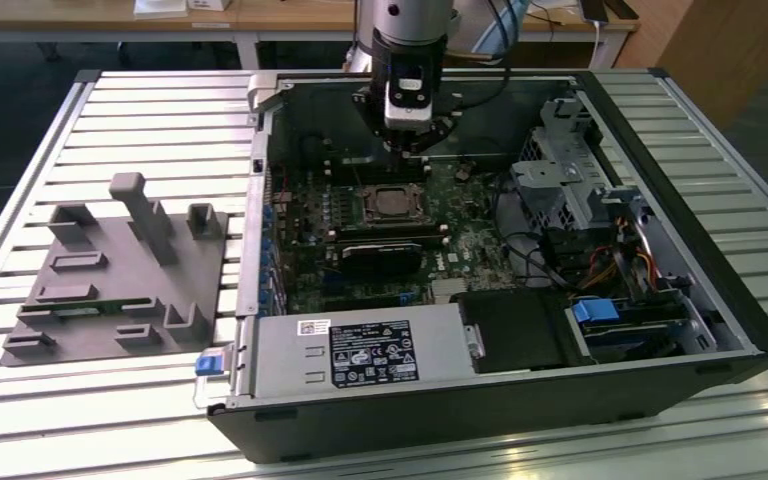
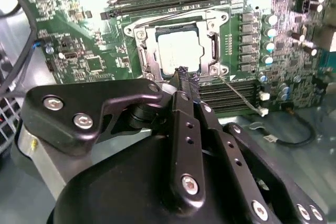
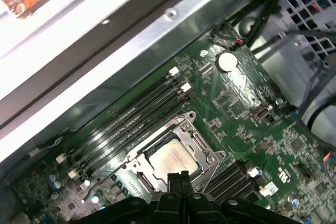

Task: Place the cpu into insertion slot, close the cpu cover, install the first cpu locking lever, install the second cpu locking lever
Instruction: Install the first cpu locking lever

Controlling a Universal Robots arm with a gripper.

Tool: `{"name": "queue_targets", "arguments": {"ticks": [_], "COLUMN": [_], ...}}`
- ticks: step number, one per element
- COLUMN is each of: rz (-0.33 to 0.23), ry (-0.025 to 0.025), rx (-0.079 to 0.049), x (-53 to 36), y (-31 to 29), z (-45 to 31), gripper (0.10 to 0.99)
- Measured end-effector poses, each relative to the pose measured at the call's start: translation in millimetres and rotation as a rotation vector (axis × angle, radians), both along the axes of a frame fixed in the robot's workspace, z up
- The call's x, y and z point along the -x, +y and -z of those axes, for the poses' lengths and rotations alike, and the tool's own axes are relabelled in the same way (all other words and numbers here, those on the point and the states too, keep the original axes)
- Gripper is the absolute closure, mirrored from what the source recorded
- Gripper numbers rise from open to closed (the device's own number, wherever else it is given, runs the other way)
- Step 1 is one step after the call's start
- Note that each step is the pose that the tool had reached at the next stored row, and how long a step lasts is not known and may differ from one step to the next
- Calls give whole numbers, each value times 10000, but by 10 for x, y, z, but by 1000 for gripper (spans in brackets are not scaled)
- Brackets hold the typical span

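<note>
The cpu [image 1: 387, 203] lies flat in the insertion slot [image 1: 364, 190] of the green motherboard, its silver top showing in both wrist views [image 2: 178, 51] [image 3: 172, 160]. The cpu cover [image 2: 148, 56] [image 3: 206, 149] lies down around it, and the chip shows through the cut-out. One thin wire locking lever [image 2: 242, 96] [image 3: 88, 191] sticks out sideways from the socket, unlatched. My gripper [image 1: 408, 142] hangs just above the socket's far edge with its fingertips [image 2: 184, 74] [image 3: 178, 176] pressed together and nothing between them.
The open computer case [image 1: 704, 250] walls in the board. A black heatsink block [image 1: 384, 258] sits near the socket, the power supply [image 1: 357, 352] at the front, drive cages and cables [image 1: 584, 190] on the exterior view's right. A grey fixture plate [image 1: 111, 275] lies outside on the slatted table.
</note>
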State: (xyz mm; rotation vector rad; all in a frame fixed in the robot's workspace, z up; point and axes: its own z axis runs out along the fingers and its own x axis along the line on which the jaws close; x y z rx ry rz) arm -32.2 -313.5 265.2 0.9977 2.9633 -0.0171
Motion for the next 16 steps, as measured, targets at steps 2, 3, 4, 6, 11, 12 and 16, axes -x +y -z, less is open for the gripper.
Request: {"name": "queue_targets", "arguments": {"ticks": [2,3,4,6,11,12,16], "rz": [-360,-544,-720,-1085,-1962,-2121,-2673], "ry": [0,0,0,0,0,0,0], "rx": [1,0,0,0,1,0,1], "x": [0,0,0,0,0,0,0], "y": [0,0,0,0,0,0,0], "z": [0,0,0,0,1,1,1], "gripper": [965,965,965,965,965,965,965]}}
